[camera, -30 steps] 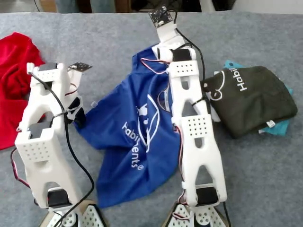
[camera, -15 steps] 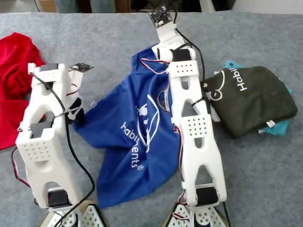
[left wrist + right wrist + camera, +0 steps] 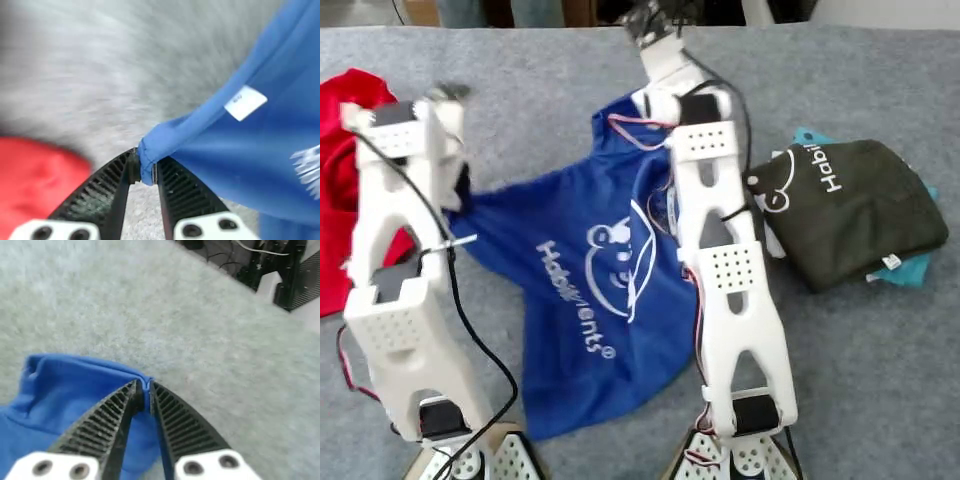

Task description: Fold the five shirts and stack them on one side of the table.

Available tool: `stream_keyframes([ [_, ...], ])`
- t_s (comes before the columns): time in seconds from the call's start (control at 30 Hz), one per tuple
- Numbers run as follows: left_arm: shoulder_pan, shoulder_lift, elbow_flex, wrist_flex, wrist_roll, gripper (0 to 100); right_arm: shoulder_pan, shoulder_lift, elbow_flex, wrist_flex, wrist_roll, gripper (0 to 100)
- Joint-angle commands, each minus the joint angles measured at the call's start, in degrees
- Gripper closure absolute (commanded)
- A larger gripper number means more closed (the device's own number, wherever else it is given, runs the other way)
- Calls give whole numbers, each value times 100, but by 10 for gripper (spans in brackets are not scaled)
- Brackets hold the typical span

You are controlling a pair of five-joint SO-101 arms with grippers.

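Obs: blue shirt (image 3: 605, 290) lay spread in the middle of the counter (image 3: 880, 390), print up, between the two arms. Soft, light knit that draped and wrinkled freely. Judged it would sag and bunch unless held at two points and kept taut, so hems and corners looked the best hold.

Left hand (image 3: 144, 166) was closed on a bunched corner of the hem, near the red shirt (image 3: 340, 190) heaped at the left edge. Right hand (image 3: 144, 390) was closed on a fold of the blue shirt's far edge, toward the back edge. Both arms were extended toward the back edge, the left one angled outward. Cloth between the hands looked fairly taut.

Dark shirt (image 3: 850, 210) sat folded on a teal shirt (image 3: 910, 272) near the right edge.
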Motion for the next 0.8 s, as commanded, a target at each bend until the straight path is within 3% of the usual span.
stream_keyframes([
  [0.0, 31, -1081, -796, 290, 466, 973, 44, -1007, -497, 730, -167, 984],
  [0.23, 215, -2769, -1411, 703, 1187, 973, 44, -2747, -514, 1609, -70, 984],
  [0.47, 171, -4615, -1868, 1020, 1266, 973, 26, -5103, -505, 1890, -79, 984],
  [0.77, -13, -7015, -637, 1029, 1477, 973, 18, -7160, -497, 1275, -97, 984],
])
